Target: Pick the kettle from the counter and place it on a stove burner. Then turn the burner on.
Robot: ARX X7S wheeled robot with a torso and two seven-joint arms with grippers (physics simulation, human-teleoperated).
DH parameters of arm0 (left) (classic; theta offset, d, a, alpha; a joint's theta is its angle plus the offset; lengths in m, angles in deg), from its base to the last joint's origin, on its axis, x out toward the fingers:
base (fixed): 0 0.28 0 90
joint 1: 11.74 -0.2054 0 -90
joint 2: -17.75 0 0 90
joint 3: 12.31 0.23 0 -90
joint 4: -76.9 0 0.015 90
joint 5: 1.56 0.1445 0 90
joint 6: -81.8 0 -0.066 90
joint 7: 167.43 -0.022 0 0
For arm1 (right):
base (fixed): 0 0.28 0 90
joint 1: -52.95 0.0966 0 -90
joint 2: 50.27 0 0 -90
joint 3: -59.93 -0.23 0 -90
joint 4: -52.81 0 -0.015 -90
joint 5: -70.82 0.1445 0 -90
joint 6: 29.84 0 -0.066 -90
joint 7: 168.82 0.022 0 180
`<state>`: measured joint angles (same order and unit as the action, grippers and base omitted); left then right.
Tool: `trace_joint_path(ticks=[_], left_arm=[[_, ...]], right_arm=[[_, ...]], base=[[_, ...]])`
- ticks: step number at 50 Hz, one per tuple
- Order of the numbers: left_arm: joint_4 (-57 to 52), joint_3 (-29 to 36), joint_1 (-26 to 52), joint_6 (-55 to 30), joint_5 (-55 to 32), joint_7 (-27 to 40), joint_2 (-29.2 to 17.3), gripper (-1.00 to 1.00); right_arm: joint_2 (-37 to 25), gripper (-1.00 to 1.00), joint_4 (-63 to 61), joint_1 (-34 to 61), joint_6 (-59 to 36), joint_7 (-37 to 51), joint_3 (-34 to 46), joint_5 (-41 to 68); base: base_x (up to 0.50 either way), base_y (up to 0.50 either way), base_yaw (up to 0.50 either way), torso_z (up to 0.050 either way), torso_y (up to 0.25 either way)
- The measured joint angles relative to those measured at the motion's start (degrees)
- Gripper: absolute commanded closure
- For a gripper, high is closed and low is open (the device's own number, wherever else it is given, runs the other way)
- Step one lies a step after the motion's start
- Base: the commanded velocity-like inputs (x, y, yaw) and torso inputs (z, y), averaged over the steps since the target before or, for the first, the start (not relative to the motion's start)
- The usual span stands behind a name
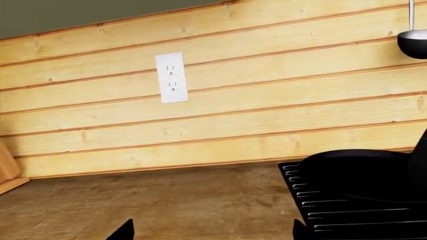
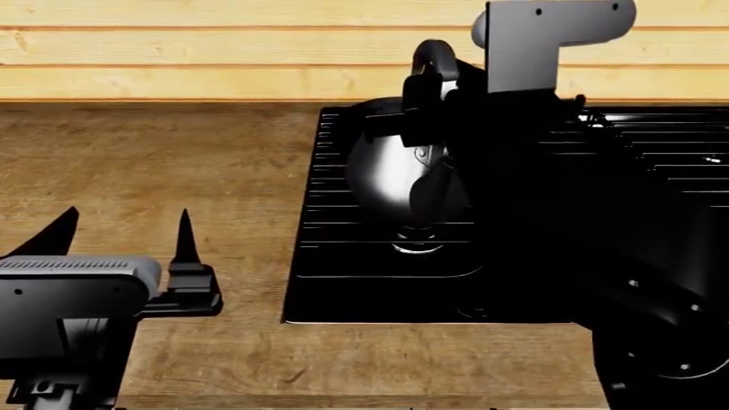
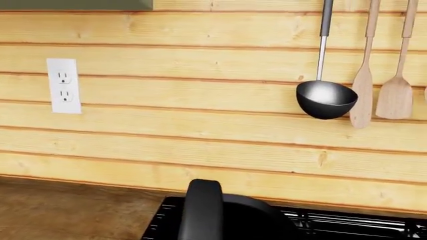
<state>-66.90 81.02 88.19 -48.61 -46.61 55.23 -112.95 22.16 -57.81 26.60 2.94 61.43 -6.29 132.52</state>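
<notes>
Plank wall (image 3: 200,130): pale horizontal boards behind everything, carrying a white outlet (image 1: 171,77), a hanging ladle (image 3: 325,99) and wooden spatulas (image 3: 362,90). Worktop (image 2: 148,171): brown wood grain, filling the head view from 6 round to 10 o'clock. Cooktop (image 2: 341,282): wide, black, grate-barred, set into the worktop at 3 o'clock of the left arm. Right arm: dark bulk at 3 to 5 o'clock of the head view, reaching to the kettle; right claw (image 2: 431,81) sits at the handle, though the arm hides whether its jaws are clamped on it, so that cannot be told. Left claw (image 2: 125,235): idle over bare worktop at 8 o'clock, fingers spread apart, holding nothing. Kettle (image 2: 393,166): shiny, squat, arched handle up, over the grates directly above a stove burner (image 2: 418,243); whether its base touches the bars is unclear. Step judged: placing, near done. Next move likely calls for settling the kettle, letting go, then finding the burner knob, which is not in view.
</notes>
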Motion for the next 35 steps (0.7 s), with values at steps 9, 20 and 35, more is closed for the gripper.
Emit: trace_joint_path(ticks=[9,20,35], left_arm=[[0.01,0.10,0.22,0.02,-0.21,0.25,-0.15,-1.00],[0.15,0.33,0.38,0.21,-0.23,0.45,-0.27,-1.00],[0.43,0.88,0.85,0.33,-0.25,0.52,-0.47,-1.00]], right_arm=[[-0.01,1.00,2.33,0.58,1.21,-0.22,1.73,-3.08],[-0.16,1.00,5.59,0.25,2.88,-1.23,4.05,-6.46],[1.36,1.00,9.12,0.59,3.68,-3.08,5.09,-6.16]], base=[[0.00,0.00,0.00,0.000,0.002],[0.00,0.00,0.00,0.001,0.002],[0.00,0.00,0.00,0.001,0.003]])
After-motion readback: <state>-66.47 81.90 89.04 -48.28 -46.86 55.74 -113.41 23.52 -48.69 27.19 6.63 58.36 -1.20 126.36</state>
